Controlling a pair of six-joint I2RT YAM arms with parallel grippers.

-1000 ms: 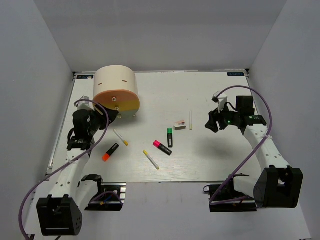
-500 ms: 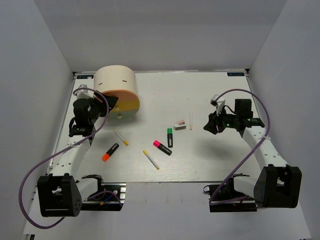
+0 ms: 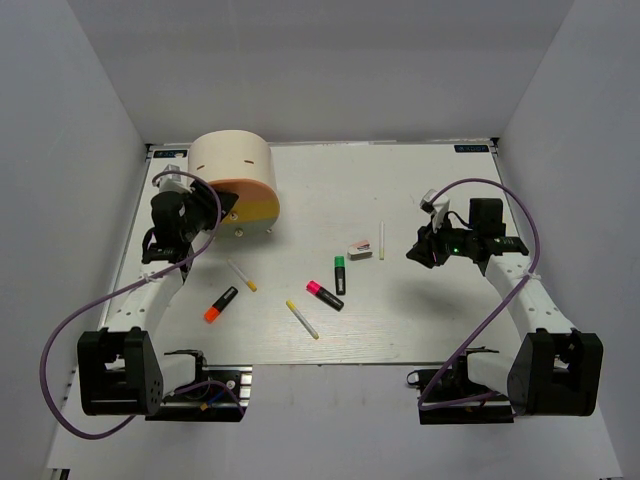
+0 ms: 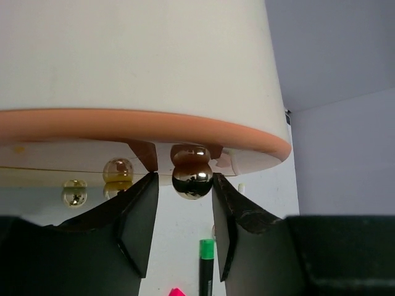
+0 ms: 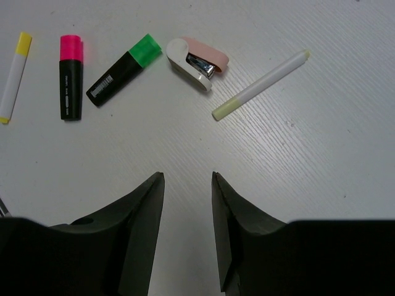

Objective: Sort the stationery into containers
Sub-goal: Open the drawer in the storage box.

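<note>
Cabinet (image 3: pixel 232 170) stands far left from above, white pen (image 3: pixel 381 240) and stapler (image 3: pixel 359 248) mid-table; your left wrist shows the left gripper (image 4: pixel 184 179) narrowly open around a polished, likely slippery knob (image 4: pixel 192 177), so pinch its ball; your right wrist shows the right gripper (image 5: pixel 187 179) half open, empty, nothing blocking the light, stiff white pen.

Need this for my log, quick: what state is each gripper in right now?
Left gripper: open, jaws either side of a drawer knob, gap showing.
Right gripper: open, holding nothing.
</note>
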